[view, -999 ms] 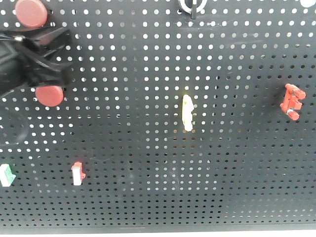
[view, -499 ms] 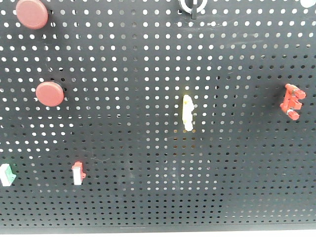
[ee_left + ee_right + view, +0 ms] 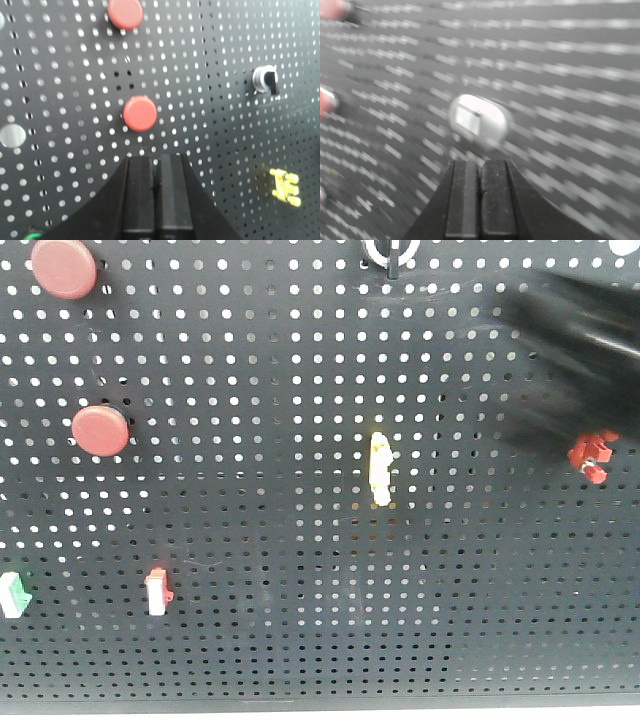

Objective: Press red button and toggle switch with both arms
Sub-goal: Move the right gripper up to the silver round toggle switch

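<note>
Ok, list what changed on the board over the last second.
The left tool, over the red buttons a second ago, has pulled out of the front view. The right arm has swept in, blurred, from the upper right and now overlaps the top of the toggle switch. Both buttons, the pale yellow lever and the lower-left switches sit unchanged.
</note>
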You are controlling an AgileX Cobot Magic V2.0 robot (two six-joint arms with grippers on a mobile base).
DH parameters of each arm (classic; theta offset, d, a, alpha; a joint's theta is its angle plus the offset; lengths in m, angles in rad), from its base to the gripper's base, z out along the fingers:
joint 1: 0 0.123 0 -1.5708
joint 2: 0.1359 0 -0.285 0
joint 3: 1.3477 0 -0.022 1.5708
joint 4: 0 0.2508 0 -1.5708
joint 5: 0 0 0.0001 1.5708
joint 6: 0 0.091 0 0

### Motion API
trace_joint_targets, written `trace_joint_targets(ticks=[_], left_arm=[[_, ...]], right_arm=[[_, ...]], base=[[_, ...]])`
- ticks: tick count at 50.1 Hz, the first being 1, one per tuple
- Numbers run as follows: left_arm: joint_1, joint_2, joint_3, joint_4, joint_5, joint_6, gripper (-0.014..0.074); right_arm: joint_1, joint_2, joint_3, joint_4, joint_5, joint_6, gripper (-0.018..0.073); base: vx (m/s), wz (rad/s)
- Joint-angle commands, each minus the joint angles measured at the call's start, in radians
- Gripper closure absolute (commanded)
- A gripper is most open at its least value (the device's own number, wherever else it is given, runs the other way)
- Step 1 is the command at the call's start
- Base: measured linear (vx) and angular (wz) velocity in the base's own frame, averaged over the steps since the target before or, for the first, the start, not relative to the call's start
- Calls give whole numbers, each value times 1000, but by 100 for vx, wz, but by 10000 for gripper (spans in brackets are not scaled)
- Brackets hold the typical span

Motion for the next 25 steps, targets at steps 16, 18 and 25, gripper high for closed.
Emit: trace_joint_targets(ticks=[16, 18, 25], left_arm=[[-6, 4, -23, 2, -84, -3, 594], [-6, 4, -23, 2, -84, -3, 594], [-6, 4, -23, 2, -84, -3, 594]], right_arm=[[84, 131, -211, 17, -35, -3, 563], [84, 142, -233, 17, -24, -3, 563], [81, 172, -290, 17, 19, -3, 563]], base=[[0, 0], [0, 0], [0, 0]])
